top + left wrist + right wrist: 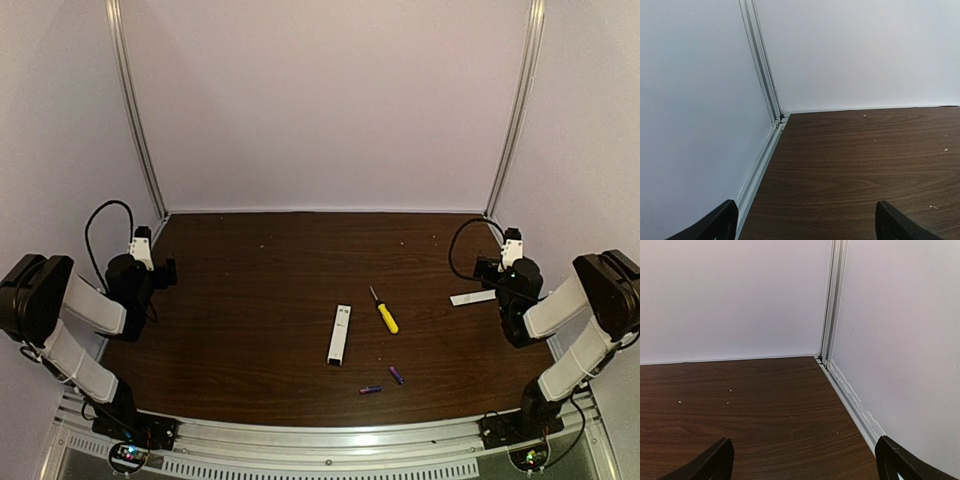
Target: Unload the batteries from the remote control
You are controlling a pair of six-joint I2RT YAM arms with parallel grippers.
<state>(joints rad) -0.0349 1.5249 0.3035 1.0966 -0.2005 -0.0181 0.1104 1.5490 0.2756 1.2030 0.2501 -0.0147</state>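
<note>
1. The left gripper is spread wide. In its wrist view the two dark fingers sit at the bottom corners of the frame, with only bare table between them. It holds nothing and touches nothing.
2. The left gripper faces the back-left corner, where the left corner rail runs up between the white walls. From above, its arm is folded at the table's left edge, well apart from the task's things.
3. The right gripper is equally wide open. Its fingers frame empty wood, and it grips and touches nothing.
4. The right gripper faces the back-right corner and the right corner rail. In the top view its arm is folded at the right edge.
5. The remote control lies flat near the middle of the table, running roughly front to back, with neither gripper near it.
6. The first battery lies loose on the wood, just off the remote's near end on its right.
7. The second battery lies a little further right, apart from the first.
8. A yellow-handled screwdriver lies on the right of the remote, not touching it.
9. A flat white cover strip rests farther right, close beside the right arm's wrist.
</note>
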